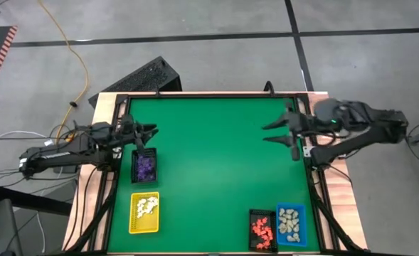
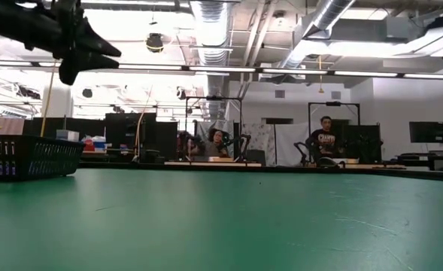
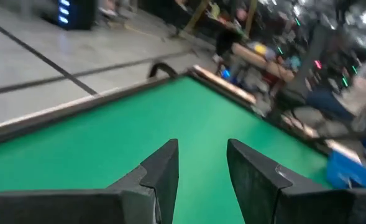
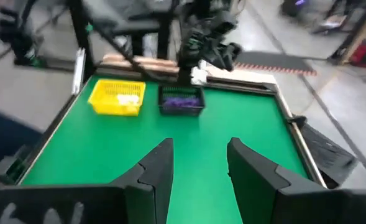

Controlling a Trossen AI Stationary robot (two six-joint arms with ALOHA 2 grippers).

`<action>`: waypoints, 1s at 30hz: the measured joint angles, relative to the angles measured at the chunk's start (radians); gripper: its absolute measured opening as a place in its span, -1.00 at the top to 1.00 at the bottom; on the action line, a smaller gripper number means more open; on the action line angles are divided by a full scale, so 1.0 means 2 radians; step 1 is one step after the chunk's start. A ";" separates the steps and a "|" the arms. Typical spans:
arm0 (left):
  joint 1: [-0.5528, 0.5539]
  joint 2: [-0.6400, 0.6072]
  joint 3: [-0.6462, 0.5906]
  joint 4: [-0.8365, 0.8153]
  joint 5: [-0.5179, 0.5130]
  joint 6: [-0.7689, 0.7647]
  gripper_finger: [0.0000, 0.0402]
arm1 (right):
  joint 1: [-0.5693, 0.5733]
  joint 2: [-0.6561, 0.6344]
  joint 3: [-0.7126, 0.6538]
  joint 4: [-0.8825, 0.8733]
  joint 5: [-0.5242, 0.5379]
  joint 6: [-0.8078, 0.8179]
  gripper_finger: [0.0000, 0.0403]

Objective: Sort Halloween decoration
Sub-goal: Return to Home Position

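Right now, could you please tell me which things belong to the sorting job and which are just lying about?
Job: purple figurines in a black tray, white figurines in the yellow tray, orange-red figurines in a second black tray, cream-beige figurines in the blue tray; left gripper, right gripper, both open.
Lying about: keyboard, yellow cable, on the floor.

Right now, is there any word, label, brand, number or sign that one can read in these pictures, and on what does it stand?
No text can be read.
Dark shirt of the seated person, low view: a pale mark, too small to read.
Yellow tray, blue tray, left gripper, right gripper: no print visible.
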 joint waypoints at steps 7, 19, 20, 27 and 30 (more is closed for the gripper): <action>0.000 -0.102 0.000 -0.030 -0.030 0.020 0.37 | 0.009 -0.182 -0.216 0.131 0.044 0.066 0.19; -0.008 -0.150 -0.022 -0.070 0.003 0.021 0.37 | 0.046 -0.370 -0.397 0.222 0.104 0.073 0.19; -0.009 -0.150 -0.025 -0.064 -0.003 0.021 0.37 | 0.049 -0.378 -0.412 0.230 0.111 0.073 0.19; -0.033 -0.149 -0.092 -0.005 -0.003 0.013 0.37 | 0.064 -0.433 -0.503 0.273 0.129 0.078 0.19; -0.051 -0.149 -0.127 0.027 -0.007 -0.002 0.37 | 0.071 -0.450 -0.534 0.289 0.130 0.079 0.19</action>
